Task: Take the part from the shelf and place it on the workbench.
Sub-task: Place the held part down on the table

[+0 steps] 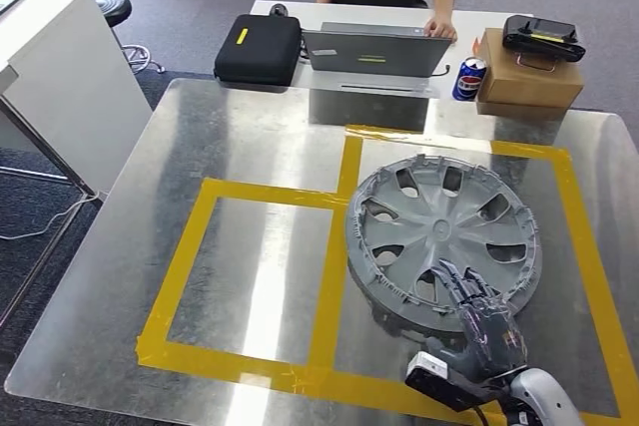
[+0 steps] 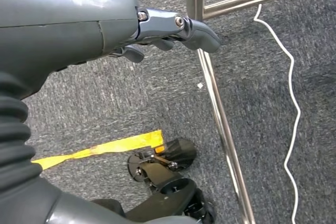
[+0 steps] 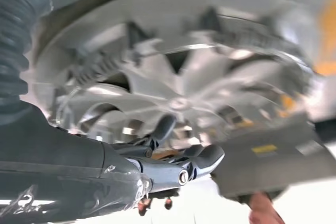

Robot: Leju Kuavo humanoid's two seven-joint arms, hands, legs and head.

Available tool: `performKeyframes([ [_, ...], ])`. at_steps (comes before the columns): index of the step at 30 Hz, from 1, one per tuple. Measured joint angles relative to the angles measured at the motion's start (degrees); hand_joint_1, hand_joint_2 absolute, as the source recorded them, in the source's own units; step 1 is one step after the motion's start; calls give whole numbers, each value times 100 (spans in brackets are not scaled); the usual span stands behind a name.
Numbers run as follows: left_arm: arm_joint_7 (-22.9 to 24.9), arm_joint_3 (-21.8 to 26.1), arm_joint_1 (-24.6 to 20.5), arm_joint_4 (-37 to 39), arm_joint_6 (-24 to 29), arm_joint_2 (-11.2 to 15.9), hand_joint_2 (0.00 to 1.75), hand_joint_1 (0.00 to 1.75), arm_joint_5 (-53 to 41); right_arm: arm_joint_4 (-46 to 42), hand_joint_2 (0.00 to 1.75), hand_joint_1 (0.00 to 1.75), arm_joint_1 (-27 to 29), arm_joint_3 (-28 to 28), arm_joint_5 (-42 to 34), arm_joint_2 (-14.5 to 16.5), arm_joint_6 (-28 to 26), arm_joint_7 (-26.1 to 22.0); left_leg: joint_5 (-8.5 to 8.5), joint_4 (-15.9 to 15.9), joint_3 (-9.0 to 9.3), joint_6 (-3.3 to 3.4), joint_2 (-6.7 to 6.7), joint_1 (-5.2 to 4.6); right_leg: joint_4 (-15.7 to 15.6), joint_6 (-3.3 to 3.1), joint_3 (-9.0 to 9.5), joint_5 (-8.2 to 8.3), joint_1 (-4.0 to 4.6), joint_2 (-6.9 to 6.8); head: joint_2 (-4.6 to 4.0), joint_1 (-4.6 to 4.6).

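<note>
The part, a grey plastic wheel cover [image 1: 443, 231], lies face down on the metal workbench [image 1: 249, 137], inside the right-hand square of yellow tape [image 1: 331, 276]. My right hand [image 1: 482, 321] is at the cover's near rim, with its fingers [image 1: 459, 281] reaching over the rim onto the back. The blurred right wrist view shows the cover [image 3: 186, 72] just beyond the hand [image 3: 174, 156], thumb and fingers apart with nothing between them. My left hand [image 2: 166, 32] hangs over the carpet and holds nothing.
A person sits at a white desk behind the bench with a laptop [image 1: 372, 47], a black case [image 1: 258, 47], a cola can [image 1: 469, 78] and a cardboard box [image 1: 527, 72]. A white table [image 1: 53, 67] stands at the left. The left tape square [image 1: 249, 276] is bare metal.
</note>
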Motion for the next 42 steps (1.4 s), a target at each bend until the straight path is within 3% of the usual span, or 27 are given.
performKeyframes([
  [3, -5, 46, 2, 0, 48, -13, 0, 0, 29, -383, 175, 0, 117, 146, -307, 1, -196, -188, 22, -56, 23, 42, 3, 3, -42, 41, 18, 7, -4, 2, 0, -2],
  [5, -8, 77, 2, 0, 76, -32, 0, 0, 43, -618, 175, 0, 167, 210, -546, 3, -318, -358, 90, -169, 87, 66, 17, 47, 63, 78, -20, -95, 9, -5, 0, 14],
  [6, -13, 99, 1, 0, 90, -39, 0, 0, 57, -715, 175, 0, 178, 243, -683, 7, -353, -455, 125, -214, 115, 74, 28, 73, 282, 100, -111, -243, 9, -10, 0, 29],
  [8, -21, 166, 7, 0, 106, -39, 0, 0, 118, -827, 175, 0, 130, 345, -973, 60, -306, -669, 155, -226, 121, 83, 45, 90, 1005, 158, -422, -637, -17, -16, 0, 52],
  [9, -24, 207, 10, 0, 105, -42, 0, 0, 159, -843, 175, 0, 56, 414, -1125, 122, -218, -774, 161, -225, 113, 72, 52, 98, 1312, 190, -561, -761, -38, -18, 0, 54],
  [10, -21, 251, 13, 0, 93, -46, 0, 0, 194, -834, 175, 0, -60, 491, -1265, 206, -114, -861, 168, -223, 103, 54, 59, 111, 1447, 223, -619, -779, -60, -21, 0, 53],
  [11, -6, 288, 13, 0, 80, -51, 0, 0, 212, -802, 175, 0, -221, 568, -1381, 306, -16, -915, 177, -218, 92, 25, 66, 131, 1355, 257, -565, -682, -85, -24, 0, 52],
  [13, 68, 342, 4, -1, 62, -68, 0, 0, 179, -685, 175, 0, -608, 714, -1578, 521, 125, -950, 186, -173, 55, -68, 72, 180, 654, 350, -190, -341, -153, -26, 0, 53],
  [14, 118, 354, -1, -2, 66, -71, 0, 0, 144, -623, 175, 0, -786, 778, -1653, 620, 159, -946, 185, -129, 26, -129, 62, 195, 322, 363, -19, -218, -175, 1, 0, 63],
  [15, 155, 359, -3, -3, 73, -73, 0, 0, 103, -573, 175, 0, -924, 833, -1721, 705, 178, -937, 193, -93, -4, -186, 46, 200, 114, 334, 91, -152, -185, 22, 0, 63],
  [19, 210, 362, 34, -3, 87, -108, 0, 0, 35, -500, 0, 0, -1148, 961, -1885, 866, 183, -924, 268, -69, -108, -336, 0, 230, 158, 47, -20, -65, -127, 51, 0, 53],
  [20, 217, 363, 38, -3, 87, -115, 0, 0, 30, -493, 0, 0, -1186, 979, -1927, 894, 177, -933, 162, 30, -172, -345, 4, 237, 165, -16, -75, -23, -115, 46, 0, 46],
  [22, 221, 367, 30, -2, 99, -123, 0, 0, 33, -473, 0, 0, -1260, 1005, -1995, 961, 161, -956, -300, 601, -421, -313, 14, 207, 160, -122, -196, 75, -87, 32, 0, 20],
  [24, 180, 378, 20, -2, 110, -127, 0, 0, 40, -434, 0, 0, -1323, 1022, -2034, 1015, 134, -973, -764, 1391, -698, -259, 15, 139, 161, -168, -331, 173, -37, 20, 0, 7],
  [25, 148, 386, 17, -2, 108, -128, 0, 0, 38, -407, 0, 0, -1355, 1029, -2046, 1039, 115, -979, -864, 1605, -734, -225, 15, 109, 161, -181, -400, 226, -8, 13, 0, 5],
  [26, 121, 393, 16, -2, 101, -128, 0, 0, 34, -380, 0, 0, -1395, 1035, -2051, 1061, 91, -981, -867, 1609, -658, -180, 15, 78, 161, -191, -472, 282, 20, 7, 0, 6],
  [27, 105, 398, 13, -2, 95, -130, 0, 0, 29, -355, 0, 0, -1437, 1039, -2048, 1080, 62, -981, -793, 1396, -466, -127, 16, 48, 161, -195, -540, 341, 43, 3, 0, 5],
  [29, 85, 405, -11, -3, 106, -139, 0, 0, 28, -334, 0, 0, -1491, 1038, -2025, 1105, -11, -981, -625, 637, 88, -24, 66, -16, 173, -178, -651, 452, 80, -15, 0, 3],
  [30, 57, 415, -33, -4, 127, -148, 0, 0, 37, -343, 0, 0, -1479, 1033, -2012, 1110, -55, -986, -571, 334, 280, 9, 91, -43, 169, -160, -686, 502, 93, -39, 1, 5],
  [31, 5, 432, -52, -4, 159, -157, 0, 0, 51, -372, 0, 0, -1426, 1022, -2005, 1111, -95, -1002, -539, 151, 380, 38, 97, -69, 153, -132, -700, 550, 98, -69, 1, 4],
  [34, -176, 508, -22, -4, 241, -183, 0, 0, 115, -534, 0, 0, -1118, 986, -2005, 1092, -161, -1116, -384, 72, 322, 125, 7, -98, 65, -32, -703, 673, 77, -162, 0, 2],
  [35, -208, 534, 5, -4, 252, -184, 0, 0, 133, -586, 0, 0, -1019, 971, -2010, 1077, -165, -1153, -314, 58, 281, 158, -12, -90, 108, 1, -737, 595, 71, -163, 0, 5],
  [36, -227, 559, 24, -4, 257, -186, 0, 0, 144, -633, 0, 0, -942, 950, -2018, 1058, -168, -1181, -239, 44, 225, 187, -27, -77, 261, 28, -800, 403, 70, -147, 0, 7],
  [39, -240, 636, 33, -4, 276, -189, 0, 0, 206, -729, 0, 0, -793, 875, -2051, 1025, -150, -1259, -36, 39, -5, 220, -91, -69, 1289, 68, -1028, -474, 72, -95, 0, 11],
  [40, -220, 668, 32, -4, 288, -190, 0, 0, 239, -751, 0, 0, -746, 846, -2068, 1023, -127, -1294, 31, 41, -90, 215, -121, -70, 1569, 66, -1025, -606, 75, -89, 0, 10],
  [41, -185, 707, 32, -4, 301, -189, 0, 0, 269, -772, 0, 0, -696, 814, -2084, 1022, -99, -1329, 100, 44, -179, 204, -160, -69, 1671, 57, -928, -603, 77, -81, 0, 9],
  [42, -144, 746, 32, -4, 311, -187, 0, 0, 290, -796, 0, 0, -653, 776, -2097, 1022, -72, -1361, 168, 48, -263, 188, -206, -65, 1571, 46, -728, -503, 78, -64, 0, 10],
])
